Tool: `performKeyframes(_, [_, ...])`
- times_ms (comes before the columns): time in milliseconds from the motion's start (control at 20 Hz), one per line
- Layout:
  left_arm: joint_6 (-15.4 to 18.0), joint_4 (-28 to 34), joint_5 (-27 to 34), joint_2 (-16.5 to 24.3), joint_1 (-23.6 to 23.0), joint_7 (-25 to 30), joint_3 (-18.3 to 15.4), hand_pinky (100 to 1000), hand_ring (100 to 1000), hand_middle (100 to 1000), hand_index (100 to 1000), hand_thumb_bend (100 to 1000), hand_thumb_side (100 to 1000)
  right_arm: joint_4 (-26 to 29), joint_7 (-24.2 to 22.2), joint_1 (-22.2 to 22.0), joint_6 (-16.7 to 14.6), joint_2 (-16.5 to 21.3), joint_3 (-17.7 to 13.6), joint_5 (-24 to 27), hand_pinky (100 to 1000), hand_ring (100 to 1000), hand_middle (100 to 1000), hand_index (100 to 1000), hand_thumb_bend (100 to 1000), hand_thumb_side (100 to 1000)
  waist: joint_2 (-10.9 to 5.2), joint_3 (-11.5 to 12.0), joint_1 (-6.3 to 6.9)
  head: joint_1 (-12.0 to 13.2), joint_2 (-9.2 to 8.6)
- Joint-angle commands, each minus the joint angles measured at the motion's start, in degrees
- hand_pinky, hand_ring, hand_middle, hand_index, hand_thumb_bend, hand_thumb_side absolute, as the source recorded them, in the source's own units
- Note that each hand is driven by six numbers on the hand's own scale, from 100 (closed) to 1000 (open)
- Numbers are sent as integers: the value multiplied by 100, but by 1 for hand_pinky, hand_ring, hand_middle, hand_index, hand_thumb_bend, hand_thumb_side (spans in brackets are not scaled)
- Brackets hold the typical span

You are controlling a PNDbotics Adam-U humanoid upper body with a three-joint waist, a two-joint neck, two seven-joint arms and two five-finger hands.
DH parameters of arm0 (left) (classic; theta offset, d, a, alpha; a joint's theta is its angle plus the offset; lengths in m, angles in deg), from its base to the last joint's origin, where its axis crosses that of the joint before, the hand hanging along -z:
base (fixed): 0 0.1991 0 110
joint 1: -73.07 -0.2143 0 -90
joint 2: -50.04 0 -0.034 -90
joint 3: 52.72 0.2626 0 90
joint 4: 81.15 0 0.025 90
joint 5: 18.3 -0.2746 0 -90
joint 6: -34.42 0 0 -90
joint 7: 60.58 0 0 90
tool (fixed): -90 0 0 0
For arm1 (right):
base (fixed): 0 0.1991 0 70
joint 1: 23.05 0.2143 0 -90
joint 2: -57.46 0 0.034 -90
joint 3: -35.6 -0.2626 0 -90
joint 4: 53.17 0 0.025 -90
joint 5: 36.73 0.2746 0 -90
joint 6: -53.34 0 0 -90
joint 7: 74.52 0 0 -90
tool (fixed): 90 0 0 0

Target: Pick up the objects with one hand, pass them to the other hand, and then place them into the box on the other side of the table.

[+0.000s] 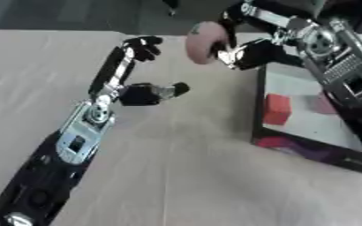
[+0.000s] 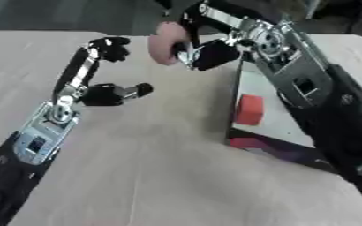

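A pale pink rounded object (image 1: 202, 40) hangs above the table's far middle, with my right hand (image 1: 250, 54) curled round its right side. My left hand (image 1: 131, 92) is just left of it, empty, long fingers (image 1: 141, 46) reaching toward the far edge and thumb (image 2: 131, 92) sticking out to the right. A small gap separates the left fingertips from the pink object. On the right lies the box (image 1: 258, 115), dark-rimmed with a white floor. Inside it stand a red block (image 1: 277, 108) and a pinkish item (image 1: 324, 105), partly covered by my right arm.
The light cloth-covered table (image 1: 176, 167) stretches across the near and left parts. My right forearm (image 2: 323, 110) crosses above the box. The box's front wall shows a magenta and purple print (image 1: 292, 146). A dark floor lies beyond the table's far edge.
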Motion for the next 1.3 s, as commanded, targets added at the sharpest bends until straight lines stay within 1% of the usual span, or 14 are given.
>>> performKeyframes(50, [-10, 84, 16, 159, 43, -80, -80, 731, 660, 624, 817, 757, 489, 262, 108, -43, 123, 431, -312, 188, 908, 795, 352, 638, 100, 198, -199, -18, -48, -63, -9])
performKeyframes(200, [-25, 102, 38, 199, 28, -120, -99, 730, 659, 622, 813, 751, 490, 374, 190, -286, 205, 761, -544, 359, 912, 798, 353, 642, 100, 198, -196, -27, -49, -118, -9])
performKeyframes(400, [-35, 117, 50, 225, 18, -137, -108, 728, 657, 618, 804, 752, 491, 455, 239, -573, 232, 1133, -799, 514, 912, 800, 355, 643, 100, 198, -186, -31, -46, -161, -9])
performKeyframes(650, [-43, 134, 49, 249, 8, -157, -124, 728, 657, 620, 801, 754, 490, 397, 282, -941, 179, 1505, -1056, 483, 909, 798, 358, 641, 100, 198, -168, -26, -50, -294, -9])
performKeyframes(800, [-67, 142, 56, 254, 13, -186, -137, 729, 659, 624, 802, 750, 490, 332, 319, -1254, 124, 1698, -1198, 384, 904, 794, 365, 642, 100, 201, -157, -13, -51, -315, -9])
performKeyframes(900, [-87, 130, 64, 245, 16, -205, -139, 729, 659, 623, 804, 751, 490, 196, 343, -1454, 111, 1751, -1273, 280, 906, 797, 367, 648, 100, 202, -151, -5, -46, -313, -9])
performKeyframes(1100, [-87, 134, 71, 232, 8, -208, -142, 729, 659, 623, 803, 749, 493, -46, 497, -1707, 57, 1801, -1364, 101, 906, 802, 388, 662, 100, 202, -131, 7, -11, -339, -9])
performKeyframes(1300, [-92, 146, 76, 230, 7, -213, -153, 729, 660, 622, 798, 745, 495, -302, 579, -1803, 6, 1798, -1398, -38, 912, 824, 449, 722, 100, 199, -114, 1, 22, -388, -9])
